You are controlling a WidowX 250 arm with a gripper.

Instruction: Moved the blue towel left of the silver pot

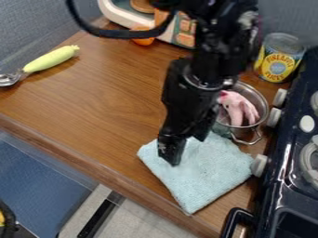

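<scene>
Silver pot [265, 110]: one, round and upright, metal, with a wire handle at its near side; stands on the brown wooden counter [102, 95], beside the stove.
Pink soft toy [235, 108]: one, inside the silver pot, part of it up against the rim.
Blue towel [208, 172]: one, pale blue, textured cloth, lying roughly square on the counter; placed on the near side of the silver pot and spreading to the view's left of it; its far edge comes close in beneath the pot, contact cannot be told.
Gripper [174, 154]: one, black, two-finger type, pointing down over the left far part of the blue towel, to the near left of the silver pot; whether wide, narrow or holding cloth cannot be told.
Robot arm [217, 51]: black, entering from the top edge, passing in front of the silver pot's left side; a black cable loops out from it.
Can [277, 60]: one, yellow and blue label, upright beyond the silver pot.
Stove [282, 162]: dark, with pale knobs, to the right of the silver pot.
Utensil [51, 59]: one, metal end, yellow-green handle, lying well apart, far left of the silver pot.
Orange item [144, 41]: one, far side, up and left of the silver pot.
</scene>
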